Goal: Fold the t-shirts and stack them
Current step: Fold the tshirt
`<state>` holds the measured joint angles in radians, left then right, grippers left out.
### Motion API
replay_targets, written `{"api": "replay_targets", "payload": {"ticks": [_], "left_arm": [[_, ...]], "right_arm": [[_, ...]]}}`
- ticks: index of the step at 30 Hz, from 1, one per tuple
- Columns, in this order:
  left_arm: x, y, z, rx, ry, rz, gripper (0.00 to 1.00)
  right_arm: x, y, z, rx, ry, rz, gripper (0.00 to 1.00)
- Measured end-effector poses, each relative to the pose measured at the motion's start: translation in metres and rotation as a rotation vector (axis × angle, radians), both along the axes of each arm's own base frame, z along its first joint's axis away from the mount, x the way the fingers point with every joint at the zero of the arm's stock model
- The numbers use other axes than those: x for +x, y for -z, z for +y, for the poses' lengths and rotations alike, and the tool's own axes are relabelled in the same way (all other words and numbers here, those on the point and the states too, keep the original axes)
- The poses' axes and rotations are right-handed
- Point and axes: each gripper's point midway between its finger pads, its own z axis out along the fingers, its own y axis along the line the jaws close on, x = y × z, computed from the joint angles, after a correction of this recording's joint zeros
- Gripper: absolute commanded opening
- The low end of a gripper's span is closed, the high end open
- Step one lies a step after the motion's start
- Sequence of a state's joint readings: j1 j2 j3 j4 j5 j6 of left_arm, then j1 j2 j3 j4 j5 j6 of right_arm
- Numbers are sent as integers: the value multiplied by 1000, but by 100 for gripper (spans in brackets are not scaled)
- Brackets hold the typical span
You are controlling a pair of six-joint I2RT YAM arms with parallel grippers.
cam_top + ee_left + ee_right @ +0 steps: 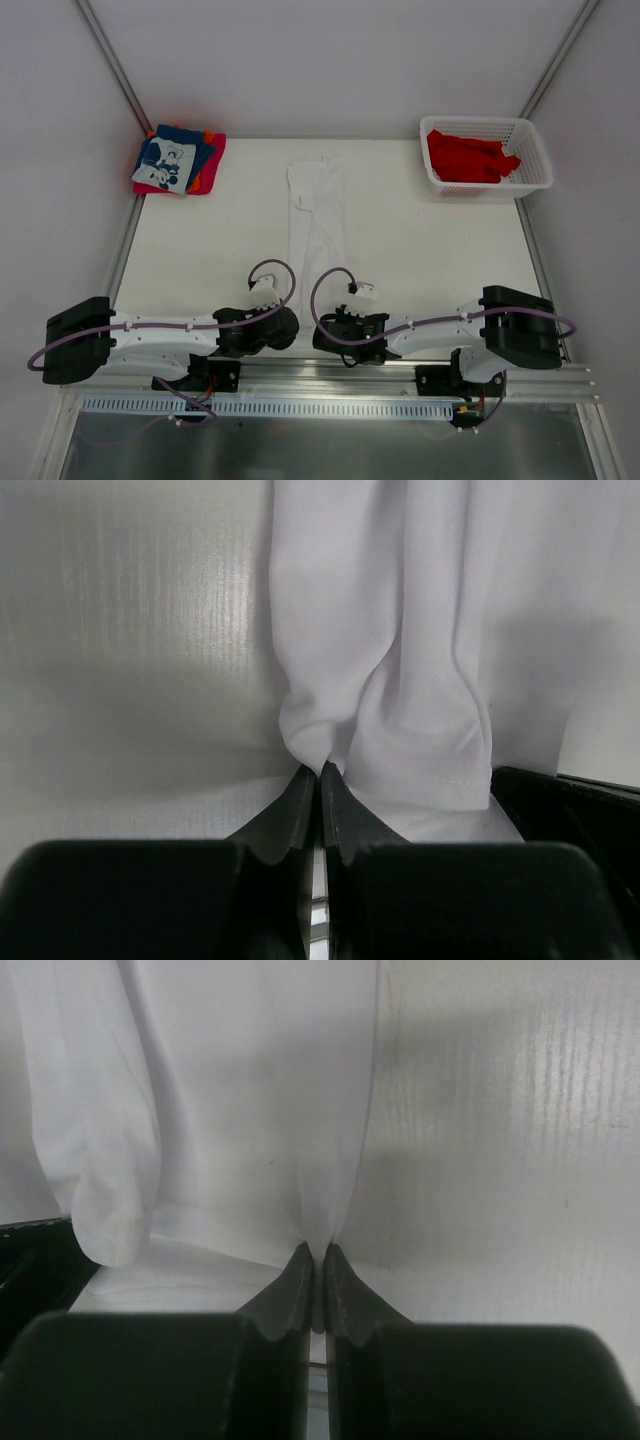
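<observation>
Top external view: table (220,240) is taken up down the middle by the white t-shirt (318,230), laid out as a long narrow strip running from the far side toward the arms, so it looks already folded lengthwise. White basket (537,165) is seen at the far right corner w/ red t-shirts (468,158) bunched inside. The folded stack (180,162) (blue w/ white print on top, red and orange under) is parked at the far left corner. Near end of the white strip is gripped on both sides: left gripper (320,772) is pinched fully closed on the left corner of the hem, cloth puckered right into the tips, and right gripper (318,1250) is likewise clamped tight on the right corner. Step in hand is judged to be the crosswise fold, w/ the grab done and the lift not yet begun. Next move prob calls for both corners to be raised together, carried evenly toward the far end and laid down w/o the strip being twisted or the layers dragged apart
</observation>
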<state>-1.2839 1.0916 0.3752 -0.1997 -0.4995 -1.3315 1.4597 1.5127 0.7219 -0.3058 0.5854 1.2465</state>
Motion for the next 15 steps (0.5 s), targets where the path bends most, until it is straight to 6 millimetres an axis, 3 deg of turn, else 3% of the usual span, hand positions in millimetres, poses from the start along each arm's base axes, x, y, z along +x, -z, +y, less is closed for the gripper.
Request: {"api": "replay_targets", "payload": {"ticks": [10,15], "left_arm": [[3,-33,-15,-56,61,-53,0],[3,-37,-13,-49,78,-64,0]], "right_arm": [[-2,-8,-12,-110,-45,-7,1],[1,-17,-10,-133,-65,-17,0]]}}
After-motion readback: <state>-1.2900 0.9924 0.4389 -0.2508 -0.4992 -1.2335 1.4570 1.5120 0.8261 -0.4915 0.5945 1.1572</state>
